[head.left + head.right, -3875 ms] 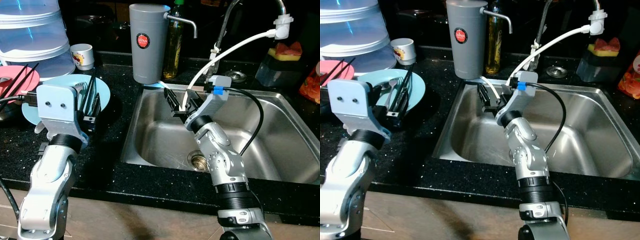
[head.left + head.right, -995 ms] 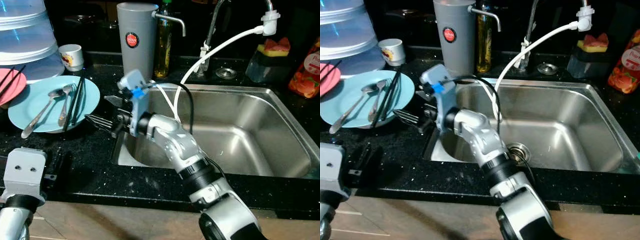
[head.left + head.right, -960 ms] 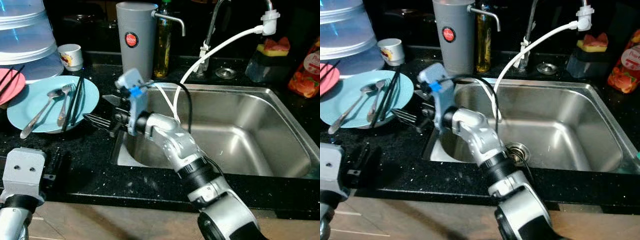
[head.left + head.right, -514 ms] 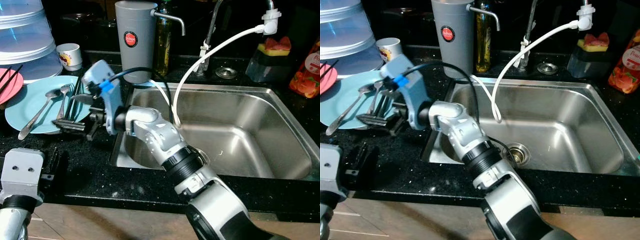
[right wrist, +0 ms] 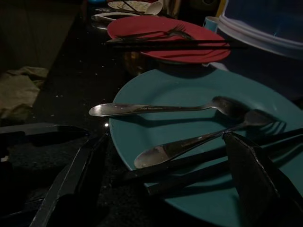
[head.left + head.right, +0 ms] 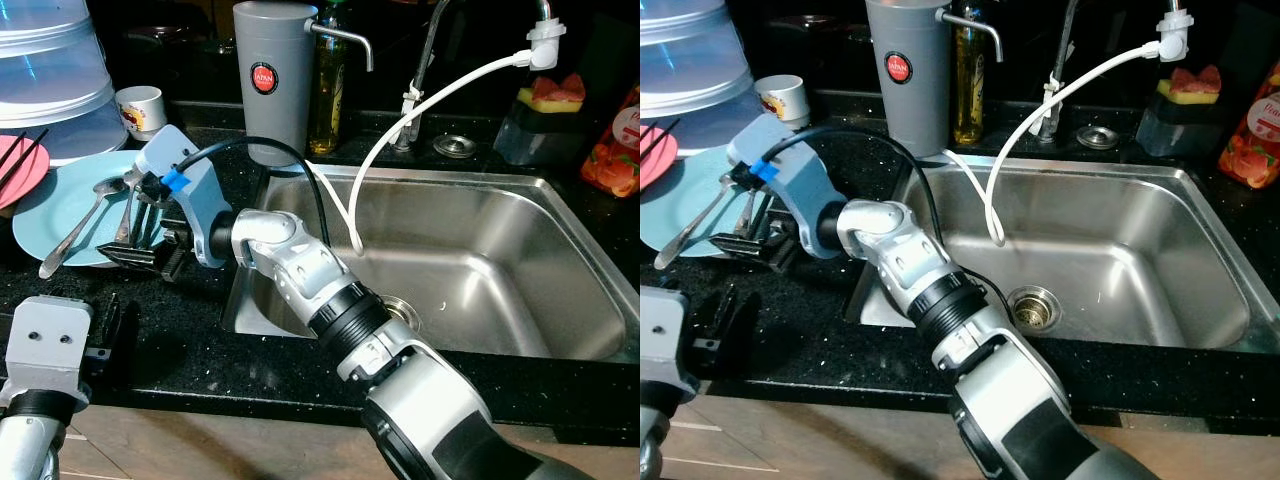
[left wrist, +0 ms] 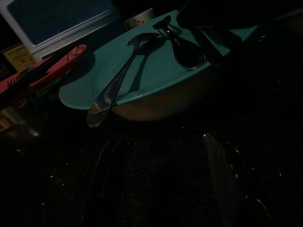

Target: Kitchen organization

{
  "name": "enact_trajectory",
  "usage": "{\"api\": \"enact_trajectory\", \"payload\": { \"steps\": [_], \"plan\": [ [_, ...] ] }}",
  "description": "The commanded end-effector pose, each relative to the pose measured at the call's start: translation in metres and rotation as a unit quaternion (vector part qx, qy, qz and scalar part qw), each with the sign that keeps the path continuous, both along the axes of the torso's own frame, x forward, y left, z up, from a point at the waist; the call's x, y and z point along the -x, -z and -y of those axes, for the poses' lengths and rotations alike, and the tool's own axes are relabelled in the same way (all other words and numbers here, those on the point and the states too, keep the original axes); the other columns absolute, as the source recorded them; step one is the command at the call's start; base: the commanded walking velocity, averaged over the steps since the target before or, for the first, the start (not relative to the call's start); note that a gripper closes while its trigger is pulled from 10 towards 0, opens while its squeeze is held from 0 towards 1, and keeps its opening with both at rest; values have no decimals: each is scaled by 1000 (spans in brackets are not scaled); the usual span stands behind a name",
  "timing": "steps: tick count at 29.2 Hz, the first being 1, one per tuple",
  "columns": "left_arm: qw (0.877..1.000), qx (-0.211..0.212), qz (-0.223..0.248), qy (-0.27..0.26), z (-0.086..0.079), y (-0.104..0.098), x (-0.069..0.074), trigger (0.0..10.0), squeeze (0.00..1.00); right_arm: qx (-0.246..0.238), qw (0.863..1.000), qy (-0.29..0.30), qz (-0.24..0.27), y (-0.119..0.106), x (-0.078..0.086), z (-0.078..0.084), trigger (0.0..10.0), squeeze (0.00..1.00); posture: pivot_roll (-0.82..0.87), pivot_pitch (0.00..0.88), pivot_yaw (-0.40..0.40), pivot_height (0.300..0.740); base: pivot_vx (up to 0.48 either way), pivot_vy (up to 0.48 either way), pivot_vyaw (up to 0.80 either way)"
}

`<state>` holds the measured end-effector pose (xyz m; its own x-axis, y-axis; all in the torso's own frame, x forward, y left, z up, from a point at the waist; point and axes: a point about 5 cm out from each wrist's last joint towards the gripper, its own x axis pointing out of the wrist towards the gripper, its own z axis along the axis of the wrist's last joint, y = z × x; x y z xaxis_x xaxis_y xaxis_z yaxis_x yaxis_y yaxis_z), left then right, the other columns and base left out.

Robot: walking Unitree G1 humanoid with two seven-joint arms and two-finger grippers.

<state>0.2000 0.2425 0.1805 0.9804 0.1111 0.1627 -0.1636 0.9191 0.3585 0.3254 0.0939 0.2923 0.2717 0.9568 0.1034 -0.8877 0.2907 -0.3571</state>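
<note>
Reaching — right gripper (image 6: 135, 256) over blue plate (image 6: 60, 200) — a spoon and a fork.

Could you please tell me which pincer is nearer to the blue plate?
The right pincer is nearer, reaching over the blue plate's near edge. The left pincer sits lower, off the plate, near the counter's front edge.

A round red label is sitting on the front of the grey water filter jug (image 6: 272, 80) behind the sink — white lettering is showing on it, seemingly "JAPAN", though it is too small to be sure. The orange bottle (image 6: 617, 140) at the far right is carrying print too — nothing there is reading clearly.
</note>
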Motion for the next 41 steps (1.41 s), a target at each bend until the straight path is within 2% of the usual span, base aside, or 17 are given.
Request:
{"api": "enact_trajectory", "payload": {
  "steps": [1,4,7,15,17,19,26,34,38,41],
  "plan": [
    [998,12,-54,-5,0,21,2,10000,0,-3,999,-41,22,-6,20,-25,10000,0,102,111,-14,740,0,0,0],
    [998,12,-54,-5,0,21,2,10000,0,7,999,-44,32,-4,20,-25,10000,0,99,112,-16,740,0,0,0],
    [998,12,-54,-4,1,21,2,10000,0,38,996,-56,66,4,23,-26,10000,0,98,112,-17,740,0,0,0],
    [998,11,-54,-3,2,21,1,10000,0,64,990,-74,101,9,26,-26,10000,0,97,114,-17,740,0,0,0],
    [999,10,-53,-3,2,21,1,10000,0,66,988,-77,114,9,27,-26,10000,0,98,111,-16,740,0,0,0],
    [999,10,-53,-3,2,21,0,10000,0,65,983,-79,152,9,31,-28,10000,0,98,110,-17,740,0,0,0],
    [999,10,-52,-2,3,21,0,10000,0,60,975,-85,196,13,37,-29,10000,0,100,109,-18,740,0,0,0],
    [999,10,-52,-2,3,21,-2,10000,0,58,952,-65,292,18,43,-31,10000,0,100,104,-18,740,0,0,0],
    [999,9,-52,-2,3,21,-2,10000,0,62,944,-53,321,20,44,-32,10000,0,103,98,-17,740,0,0,0],
    [999,9,-50,-2,3,20,-2,10000,0,78,926,-35,368,26,44,-34,10000,0,103,98,-17,740,0,0,0]
  ]
}}
